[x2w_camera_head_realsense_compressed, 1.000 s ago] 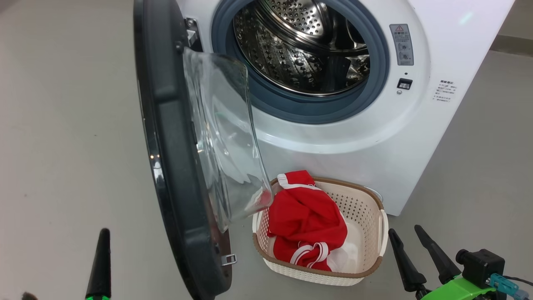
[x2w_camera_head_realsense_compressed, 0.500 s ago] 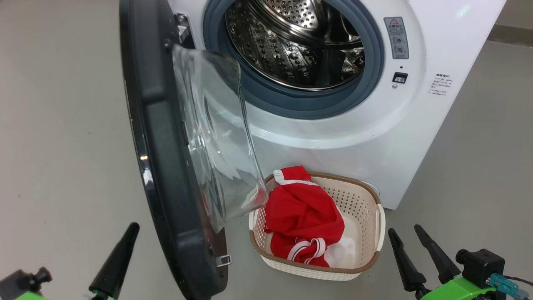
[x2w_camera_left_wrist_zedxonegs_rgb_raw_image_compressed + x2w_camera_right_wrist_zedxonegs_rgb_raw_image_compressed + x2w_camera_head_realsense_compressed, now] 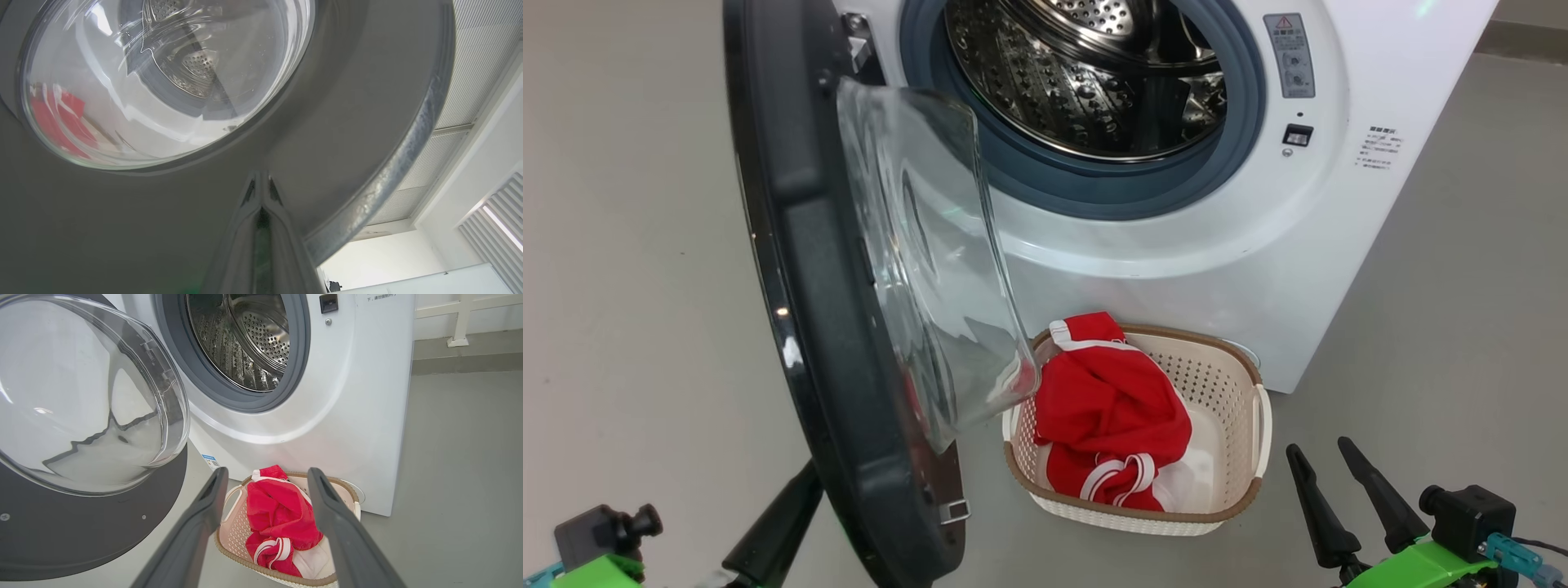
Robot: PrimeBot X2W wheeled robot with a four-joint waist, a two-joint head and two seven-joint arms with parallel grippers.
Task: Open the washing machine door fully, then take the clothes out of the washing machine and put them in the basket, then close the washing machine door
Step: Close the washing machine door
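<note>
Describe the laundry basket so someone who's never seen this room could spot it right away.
Find the white front-loading washing machine with its door open. On the floor before it sits a small cream perforated basket. Its brown woven-look rim and red clothes inside set it apart.

Grey floor [image 3: 645, 245], ribbed ceiling [image 3: 470, 53]

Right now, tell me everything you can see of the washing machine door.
The washing machine door stands swung open, nearly edge-on in the head view, hinged left of the washing machine's opening. It has a wide glossy dark rim, silver outer trim, a clear glass bowl bulging inward, and a metal latch at its free edge. In the left wrist view, the shut left end effector sits at its outer rim; contact is unclear.
</note>
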